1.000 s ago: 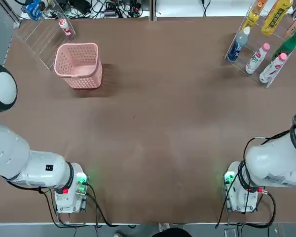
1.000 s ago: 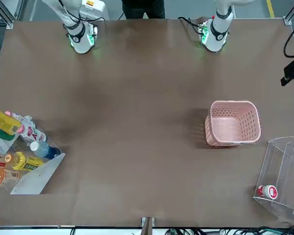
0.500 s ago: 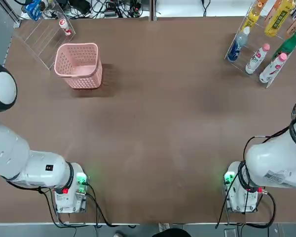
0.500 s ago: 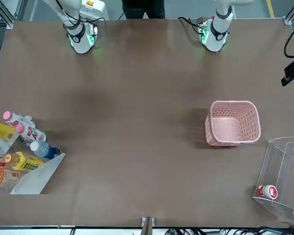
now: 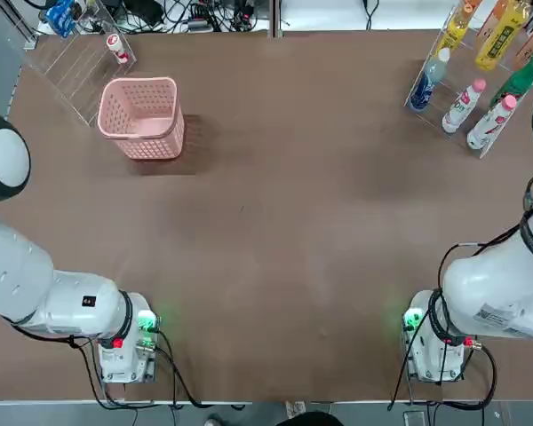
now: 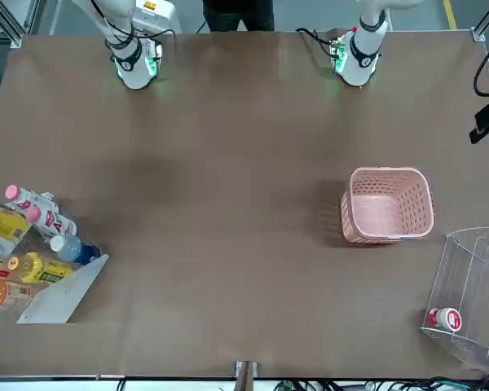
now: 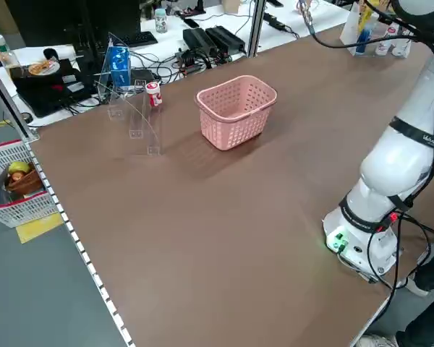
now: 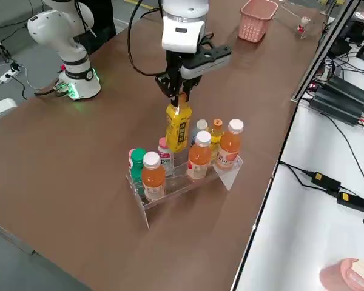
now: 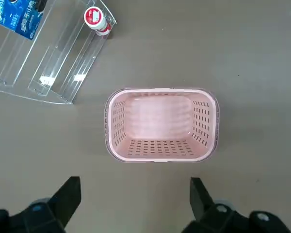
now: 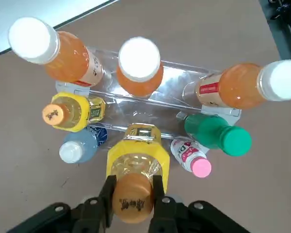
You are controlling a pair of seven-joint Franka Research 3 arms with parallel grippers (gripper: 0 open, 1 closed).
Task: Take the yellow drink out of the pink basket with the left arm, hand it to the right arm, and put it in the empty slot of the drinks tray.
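My right gripper (image 8: 179, 99) is shut on the dark yellow cap of the yellow drink (image 8: 178, 127), holding it upright over the drinks tray (image 8: 229, 174). The bottle's lower end sits down among the rack's bottles. In the right wrist view the yellow drink (image 10: 138, 165) hangs between a pale blue bottle (image 10: 80, 145) and a pink-capped one (image 10: 191, 158). The pink basket (image 9: 161, 145) stands empty at the table's far left (image 5: 142, 115). High above it my left gripper (image 9: 134, 196) is open and holds nothing.
The tray (image 5: 422, 84) also holds orange drinks (image 8: 153, 176), a green-capped bottle (image 10: 218, 133) and a yellow bottle with an orange top (image 10: 70, 111). A second clear rack (image 9: 53, 73) with a red-capped bottle (image 9: 97, 20) stands beside the basket. The arm bases (image 5: 124, 342) are at the near edge.
The right gripper has brought the yellow drink a little lower into the tray. The left arm and the basket have not moved.
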